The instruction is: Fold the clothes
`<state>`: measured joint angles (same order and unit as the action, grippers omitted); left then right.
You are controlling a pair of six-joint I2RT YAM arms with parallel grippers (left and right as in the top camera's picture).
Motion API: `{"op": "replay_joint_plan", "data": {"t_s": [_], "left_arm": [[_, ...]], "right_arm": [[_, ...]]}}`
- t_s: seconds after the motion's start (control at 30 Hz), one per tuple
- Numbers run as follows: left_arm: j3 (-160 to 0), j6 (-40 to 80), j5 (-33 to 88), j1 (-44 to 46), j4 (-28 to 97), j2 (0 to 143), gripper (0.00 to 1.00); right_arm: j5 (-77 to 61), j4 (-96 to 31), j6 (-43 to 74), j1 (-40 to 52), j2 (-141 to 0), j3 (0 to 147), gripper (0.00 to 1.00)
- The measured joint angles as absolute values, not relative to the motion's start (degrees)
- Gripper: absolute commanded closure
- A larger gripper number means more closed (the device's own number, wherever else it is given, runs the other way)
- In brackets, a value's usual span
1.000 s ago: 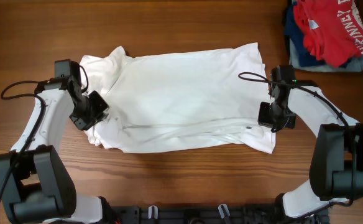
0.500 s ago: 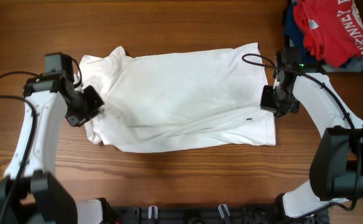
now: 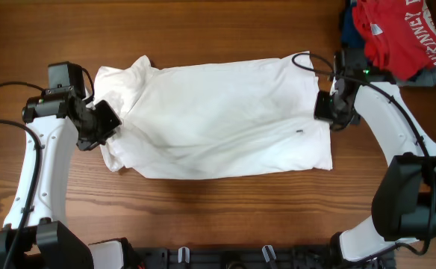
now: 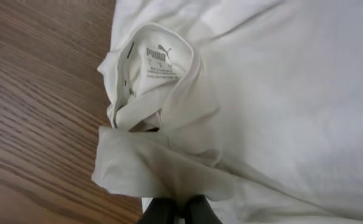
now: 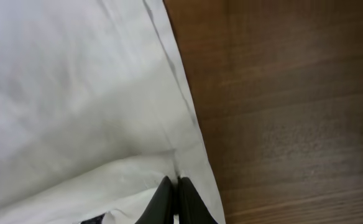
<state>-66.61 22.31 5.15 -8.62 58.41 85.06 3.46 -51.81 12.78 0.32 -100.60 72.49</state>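
The white T-shirt (image 3: 218, 119) lies spread sideways on the wooden table, plain side up, collar end at the left. My left gripper (image 3: 107, 127) is shut on a bunch of its fabric at the left edge, just below the collar with its label (image 4: 160, 62). My right gripper (image 3: 324, 112) is shut on the shirt's hem at the right edge (image 5: 175, 158). In both wrist views the fingertips (image 4: 180, 208) (image 5: 173, 190) pinch white cloth. Lettering shows on the collar label, and a dark patch at the bottom edge of the right wrist view.
A red garment with white lettering (image 3: 397, 33) lies on blue folded garments (image 3: 356, 48) at the table's back right corner, just beyond my right arm. Bare wood (image 3: 218, 209) runs along the front of the table.
Both grippers rose and the right one moved toward the back of the table, pulling the shirt's front layer with them. The shirt's lower edge is now flatter and its right front corner squarer.
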Motion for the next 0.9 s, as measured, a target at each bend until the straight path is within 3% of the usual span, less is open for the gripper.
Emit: {"op": "replay_joint_plan", "data": {"t_s": [0.6, 0.67, 0.73, 0.77, 0.9], "left_arm": [[-66.6, 22.1, 3.3, -8.6, 52.1, 87.7, 0.96], [-66.6, 22.1, 3.3, -8.6, 51.3, 89.8, 0.75], [-66.6, 21.7, 3.3, -8.6, 50.5, 91.1, 0.14], [-66.6, 21.6, 3.3, -8.6, 50.0, 91.7, 0.0], [-66.6, 21.7, 3.3, -8.6, 49.2, 92.7, 0.0]], "right_arm": [[-1.0, -46.2, 7.2, -2.3, -100.6, 74.1, 0.96], [-1.5, -46.0, 7.2, -2.3, -100.6, 74.1, 0.96], [-1.7, -45.4, 7.2, -2.3, -100.6, 74.1, 0.95], [-1.7, -45.0, 7.2, -2.3, -100.6, 74.1, 0.95], [-2.0, -43.3, 7.2, -2.3, -100.6, 74.1, 0.94]]}}
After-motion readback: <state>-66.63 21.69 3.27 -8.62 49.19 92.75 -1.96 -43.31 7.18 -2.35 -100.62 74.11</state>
